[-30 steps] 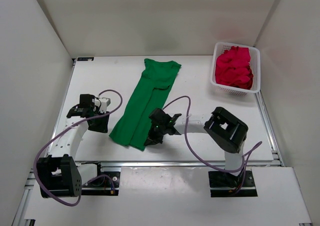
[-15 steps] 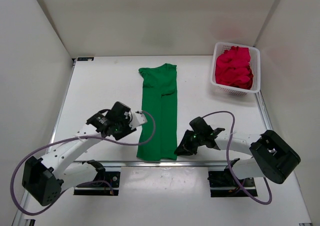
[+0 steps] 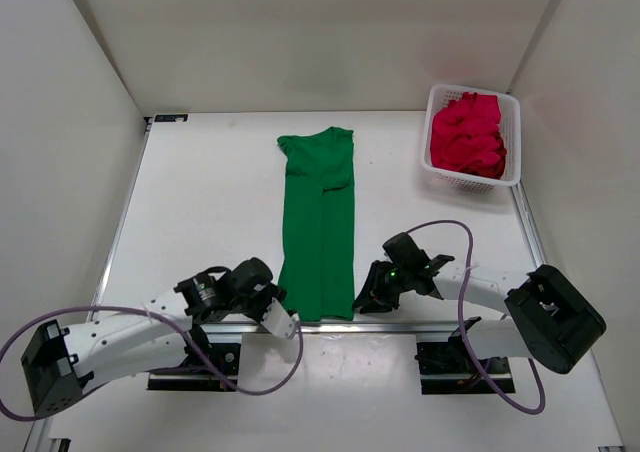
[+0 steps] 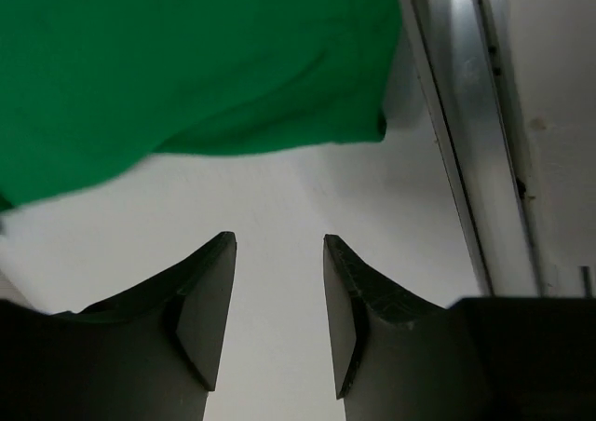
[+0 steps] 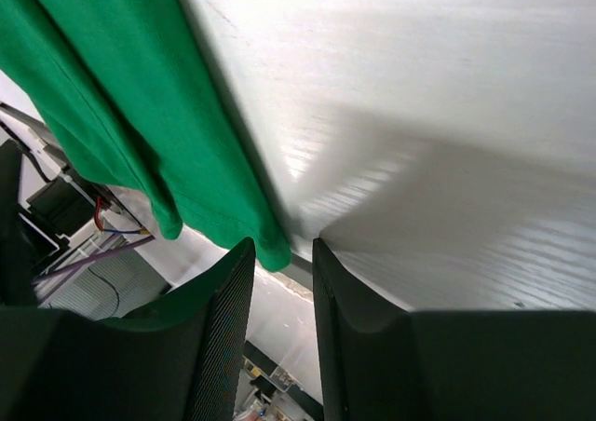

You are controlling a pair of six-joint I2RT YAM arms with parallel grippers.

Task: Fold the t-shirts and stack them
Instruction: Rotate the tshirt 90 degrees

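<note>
In the lower left of the top view the left gripper [image 3: 281,320] lies low over the table [image 3: 200,192], just beside the near left corner of the green shirt [image 3: 318,222]. In its wrist view the fingers [image 4: 207,300] are spread with bare table between them. The shirt's hem [image 4: 186,58] fills the top of that frame, clear of the tips, and the table's metal rail [image 4: 456,114] runs down the right.

The green shirt is folded into a long narrow strip at the centre, collar at the top, hem at the table's bottom edge.

The right gripper [image 3: 364,300] sits just right of the hem's other corner. In its wrist view the fingers [image 5: 223,328] are parted by a narrow gap and pinch nothing. The shirt's corner [image 5: 112,95] hangs just off the tips.

At upper right the red shirts [image 3: 468,132] lie crumpled in the basket [image 3: 465,179].
</note>
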